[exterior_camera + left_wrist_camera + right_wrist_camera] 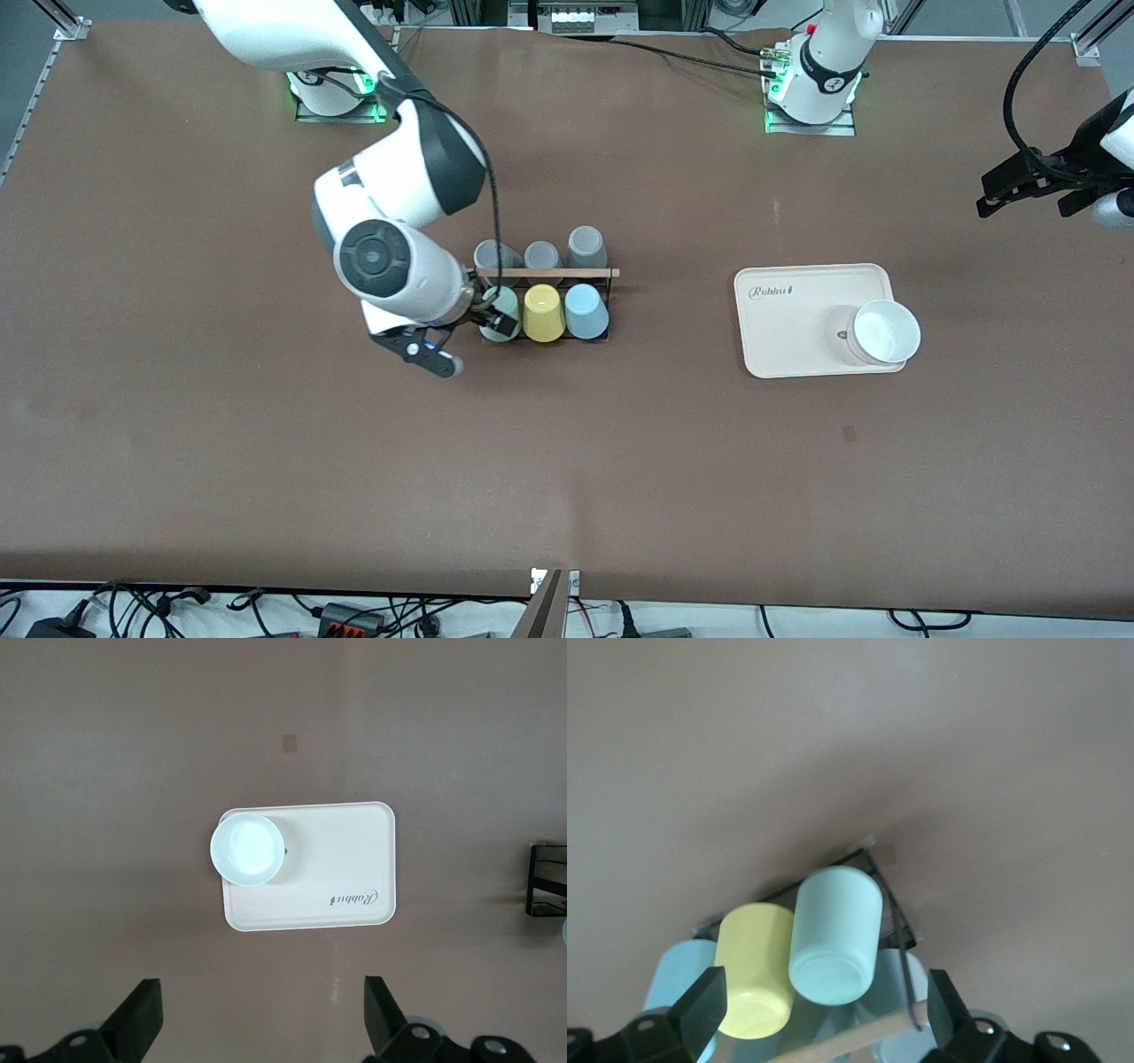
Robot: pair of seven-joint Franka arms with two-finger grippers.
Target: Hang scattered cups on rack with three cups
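1. Six cups sit upside down on the rack, a black wire stand with a light wooden rod across its top, near the middle of the bench.
2. The row nearer the front camera holds the pale mint green cup at the right arm's end, the yellow cup in the middle and the light blue cup at the left arm's end.
3. Three grey cups fill the row farther from the front camera.
4. The right tool is over the rack at the mint cup; its fingers stand spread well above that cup, so the cup is released.
5. The left tool waits in the air, fingers wide apart and grasping nothing, near the edge of the bench at the left arm's end.
6. A cream tray lies on the bench toward the left arm's end, well apart from the rack, with a white bowl on one corner.
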